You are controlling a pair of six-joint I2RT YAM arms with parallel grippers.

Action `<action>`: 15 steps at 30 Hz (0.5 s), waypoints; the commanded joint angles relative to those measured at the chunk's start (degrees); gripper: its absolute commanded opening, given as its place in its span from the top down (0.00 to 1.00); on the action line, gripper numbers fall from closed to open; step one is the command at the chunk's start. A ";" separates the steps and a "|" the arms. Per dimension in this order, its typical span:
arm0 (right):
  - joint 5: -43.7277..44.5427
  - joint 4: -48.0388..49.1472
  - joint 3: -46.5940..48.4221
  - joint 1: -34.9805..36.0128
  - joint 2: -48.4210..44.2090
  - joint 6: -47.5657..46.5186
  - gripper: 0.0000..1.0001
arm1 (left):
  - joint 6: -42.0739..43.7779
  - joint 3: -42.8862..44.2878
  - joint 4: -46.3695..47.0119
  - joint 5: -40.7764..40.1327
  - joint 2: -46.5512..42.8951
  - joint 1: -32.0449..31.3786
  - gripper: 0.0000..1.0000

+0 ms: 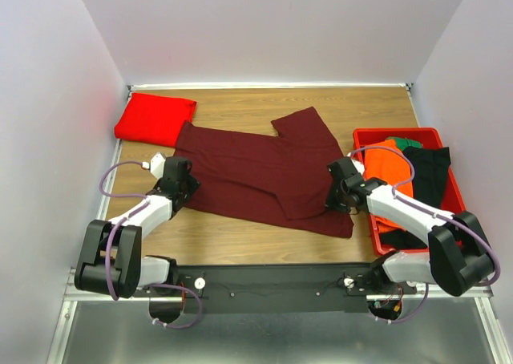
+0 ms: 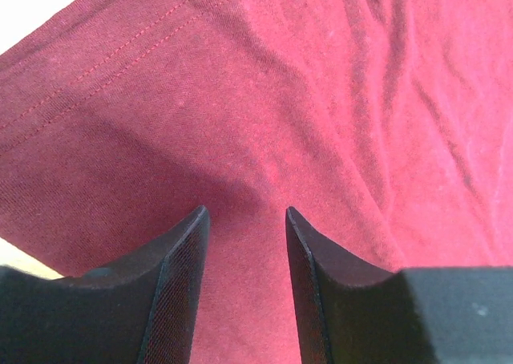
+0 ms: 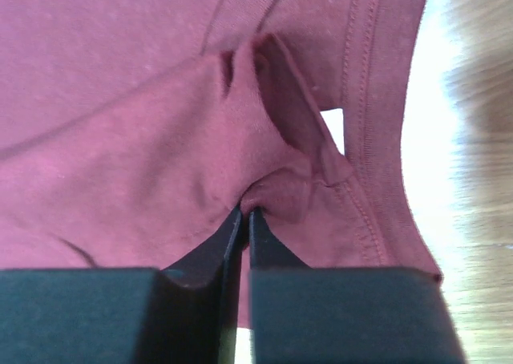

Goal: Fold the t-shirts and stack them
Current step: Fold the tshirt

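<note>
Maroon cloth covered the middle of the wooden table (image 1: 240, 240): the dark maroon t-shirt (image 1: 256, 167) lay spread there, mostly flat, with one sleeve pointing to the far side and its near right part doubled over itself. Stitched hems ran along its edges. The left gripper (image 2: 244, 212) stood over the shirt's left edge with its jaws apart and nothing between them. The right gripper (image 3: 244, 212) had its jaws pressed together on a small bunched fold of the same shirt, near a hemmed edge. The bright red t-shirt (image 1: 154, 117) lay folded in the far left corner of the table, just beside the maroon one.
</note>
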 commanded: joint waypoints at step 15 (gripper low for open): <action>5.71 2.60 17.37 0.29 13.41 -1.82 1.00 | 1.87 0.49 1.22 -0.37 1.12 -0.22 0.50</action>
